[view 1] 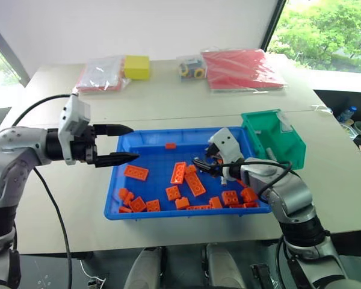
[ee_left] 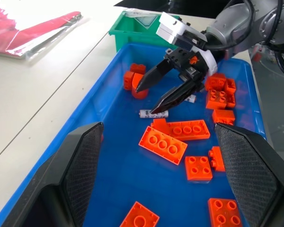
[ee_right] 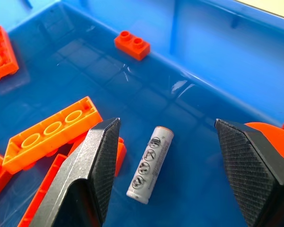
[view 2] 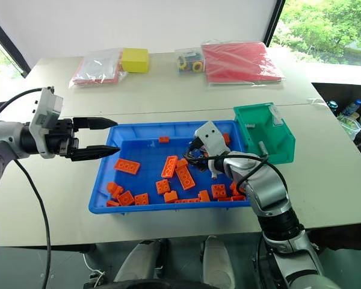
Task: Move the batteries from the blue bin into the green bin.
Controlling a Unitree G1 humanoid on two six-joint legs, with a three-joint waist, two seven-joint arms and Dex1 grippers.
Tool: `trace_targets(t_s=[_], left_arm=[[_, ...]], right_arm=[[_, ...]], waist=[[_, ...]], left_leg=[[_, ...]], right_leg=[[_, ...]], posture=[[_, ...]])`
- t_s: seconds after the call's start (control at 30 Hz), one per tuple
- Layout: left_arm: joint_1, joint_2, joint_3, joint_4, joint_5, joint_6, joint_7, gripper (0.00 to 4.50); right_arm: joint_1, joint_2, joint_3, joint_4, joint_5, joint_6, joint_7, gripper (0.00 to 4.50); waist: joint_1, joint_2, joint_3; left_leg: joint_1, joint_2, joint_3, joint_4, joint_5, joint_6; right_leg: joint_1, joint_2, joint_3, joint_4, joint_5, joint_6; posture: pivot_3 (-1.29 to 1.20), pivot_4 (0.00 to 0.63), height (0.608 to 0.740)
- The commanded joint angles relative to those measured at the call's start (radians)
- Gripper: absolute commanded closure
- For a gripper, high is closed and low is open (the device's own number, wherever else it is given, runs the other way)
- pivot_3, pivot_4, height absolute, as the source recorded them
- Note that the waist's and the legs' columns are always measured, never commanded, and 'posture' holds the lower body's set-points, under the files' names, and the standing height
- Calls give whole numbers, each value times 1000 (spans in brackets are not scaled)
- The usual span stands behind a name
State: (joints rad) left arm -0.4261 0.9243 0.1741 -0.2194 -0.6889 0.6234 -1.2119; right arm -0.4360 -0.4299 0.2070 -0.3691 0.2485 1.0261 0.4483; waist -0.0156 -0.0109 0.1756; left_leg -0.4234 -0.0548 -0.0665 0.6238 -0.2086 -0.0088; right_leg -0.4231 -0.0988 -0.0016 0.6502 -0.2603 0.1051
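Note:
The blue bin (view 1: pixel 168 132) lies on the table in front of me with several orange bricks (view 1: pixel 195 182) scattered in it. One battery (ee_right: pixel 150 164), a silver-grey cylinder, rests on the bin floor beside a long brick. My right gripper (view 1: pixel 200 164) hangs open just over it, the battery (ee_left: pixel 153 114) lying below the gap between the fingers, untouched. The green bin (view 1: pixel 271 135) stands against the blue bin's far right corner, and a small grey cylinder (view 2: pixel 262 147) shows inside it. My left gripper (view 1: pixel 134 142) is open and empty, level over the blue bin's left rim.
At the table's far side lie a yellow box (view 1: pixel 137 67), a clear bag (view 1: pixel 101 75), a small packet of rolls (view 1: pixel 191 67) and a red packet (view 1: pixel 240 69). Black cables (view 1: pixel 262 164) loop around my right wrist.

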Motion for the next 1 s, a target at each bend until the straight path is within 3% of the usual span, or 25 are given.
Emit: trace_targets(t_s=[0.03,0.27,0.8,0.9,1.0], left_arm=[[-7,13,30,-21,-12,-8,3,587],[-10,4,24,-11,-4,-23,1,587],[-32,-6,11,13,13,-46,-7,587],[-33,-7,12,12,13,-46,-6,587],[-34,-7,12,13,14,-47,-6,587]], right_arm=[[-3,-50,45,-45,-40,-26,6,1259],[-44,-49,-1,-56,-25,-13,4,1259],[6,-21,94,45,-76,-70,3,1259],[4,-21,92,62,-81,-79,5,2138],[3,-22,82,71,-83,-79,6,3657]], waist=[[1,0,0],[-2,0,0],[-2,0,0],[-1,0,0],[0,-1,0]], left_leg=[[0,0,0,0,0,0],[0,0,0,0,0,0],[0,0,0,0,0,0],[0,0,0,0,0,0],[0,0,0,0,0,0]], right_leg=[[0,0,0,0,0,0],[0,0,0,0,0,0],[0,0,0,0,0,0],[0,0,0,0,0,0],[1,0,0,0,0,0]], posture=[[0,150,735],[0,150,735],[0,150,735],[0,150,735],[0,150,735]])
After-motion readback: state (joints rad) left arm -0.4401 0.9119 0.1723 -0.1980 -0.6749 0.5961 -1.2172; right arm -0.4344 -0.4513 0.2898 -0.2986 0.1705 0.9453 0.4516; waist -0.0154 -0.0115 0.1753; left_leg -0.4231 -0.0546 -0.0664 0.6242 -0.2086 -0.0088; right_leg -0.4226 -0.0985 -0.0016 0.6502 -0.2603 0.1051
